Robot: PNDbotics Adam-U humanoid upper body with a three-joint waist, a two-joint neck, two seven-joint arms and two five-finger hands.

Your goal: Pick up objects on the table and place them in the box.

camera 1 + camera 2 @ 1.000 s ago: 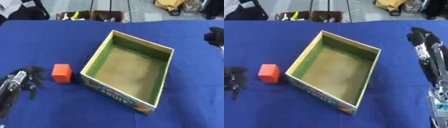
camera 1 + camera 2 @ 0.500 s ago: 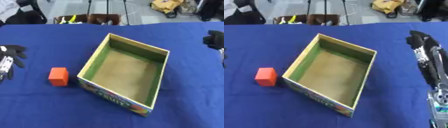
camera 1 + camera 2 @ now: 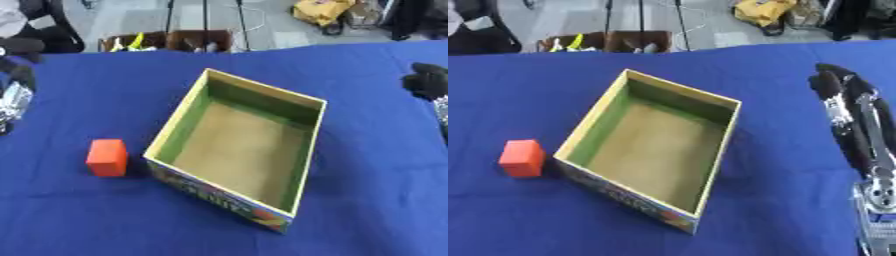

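An orange-red cube point(image 3: 107, 157) rests on the blue tablecloth point(image 3: 79, 215), just left of the box and not touching it. The open cardboard box point(image 3: 219, 194) has green inner walls, a brown floor and a printed front; it lies askew in the middle with nothing inside. My left hand point(image 3: 14, 90) shows only partly at the left edge, well above and left of the cube, holding nothing that I can see. My right hand point(image 3: 839, 95) lies to the right of the box with its fingers straight, open and empty.
The table's far edge runs across the top. Beyond it, on the floor, are a brown crate point(image 3: 171, 40), tripod legs and a yellow bag point(image 3: 319, 10). My right forearm point(image 3: 877, 200) runs down the right side.
My left hand has drawn away from beside the cube, going up along the left edge and partly out of view. The cube and box stay put. The right hand has hardly moved.
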